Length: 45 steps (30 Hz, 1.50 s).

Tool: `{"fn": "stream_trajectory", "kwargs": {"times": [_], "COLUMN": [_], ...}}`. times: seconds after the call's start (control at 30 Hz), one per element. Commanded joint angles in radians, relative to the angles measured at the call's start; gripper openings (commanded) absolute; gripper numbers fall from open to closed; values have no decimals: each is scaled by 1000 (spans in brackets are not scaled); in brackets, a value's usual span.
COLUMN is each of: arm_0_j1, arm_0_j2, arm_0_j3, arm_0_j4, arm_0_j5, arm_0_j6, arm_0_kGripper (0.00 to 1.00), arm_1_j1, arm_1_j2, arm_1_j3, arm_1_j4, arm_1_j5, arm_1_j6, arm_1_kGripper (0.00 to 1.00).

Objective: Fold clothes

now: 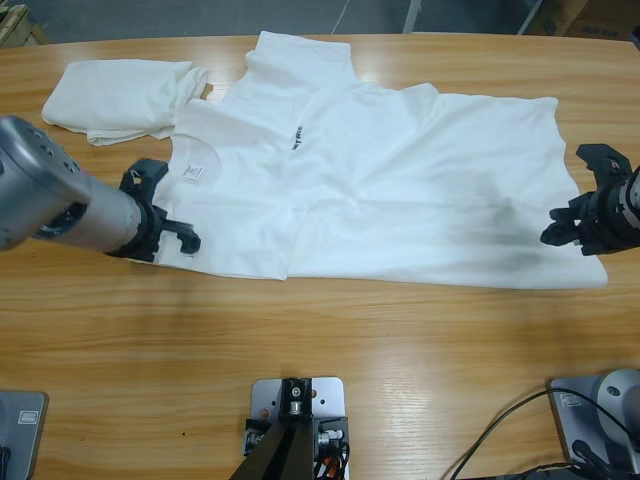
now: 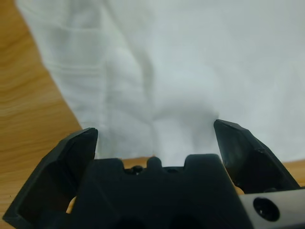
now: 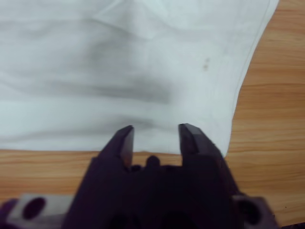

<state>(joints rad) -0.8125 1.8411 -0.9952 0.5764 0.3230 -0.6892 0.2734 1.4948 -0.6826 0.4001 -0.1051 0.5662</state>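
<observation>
From the high view I see the large T-shirt (image 1: 400,190) spread flat across the middle of the bench (image 1: 320,340), neck end toward the left, hem toward the right. Only this view shows its small black chest lettering (image 1: 296,138), the white neck label (image 1: 193,173), and a second, smaller T-shirt (image 1: 120,100) lying folded at the bench's upper left, touching the large one's sleeve.

Left wrist view adds the close detail: left gripper (image 2: 155,138) has jaws spread wide, nothing between them, with white cloth edge just ahead of them and bare wood to one side. In the high view this gripper (image 1: 165,210) sits at the shirt's neck-end edge, just beside the label, by the lower left corner.

Right wrist view: right gripper (image 3: 155,138) has jaws parted by a narrow gap, empty, pointing at the hem corner; a grey shadowy smudge shows on the cloth ahead. High view puts it (image 1: 590,215) just inside the shirt's right edge, near the lower right corner
</observation>
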Motion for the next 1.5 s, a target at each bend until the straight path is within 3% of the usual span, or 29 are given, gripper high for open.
{"fn": "stream_trajectory", "kwargs": {"times": [0.03, 0.43, 0.6, 0.87, 1.03, 1.23, 1.5], "arm_0_j1": [26, 26, 30, 30, 30, 24, -58], "arm_0_j2": [22, 112, 185, 220, 170, 108, 67], "arm_0_j3": [-73, -121, -122, -68, -6, 75, 146], "arm_0_j4": [13, 45, 60, 60, 62, 79, 80], "arm_0_j5": [-47, -52, -106, -107, -109, -139, -160], "arm_0_j6": [-59, -69, -69, -113, -126, -187, -282], "arm_0_kGripper": [963, 959, 959, 959, 963, 964, 964], "arm_1_j1": [6, -52, -72, -72, -67, 22, 315], "arm_1_j2": [94, 195, 325, 336, 303, 308, 284], "arm_1_j3": [31, 108, 164, 175, 173, 163, 176], "arm_1_j4": [-59, -280, -375, -372, -257, -152, -97], "arm_1_j5": [24, 117, 153, 156, 203, 231, 208], "arm_1_j6": [11, 11, 16, 29, 45, 138, 383], "arm_1_kGripper": [995, 1000, 1000, 1000, 1000, 1000, 1000]}}
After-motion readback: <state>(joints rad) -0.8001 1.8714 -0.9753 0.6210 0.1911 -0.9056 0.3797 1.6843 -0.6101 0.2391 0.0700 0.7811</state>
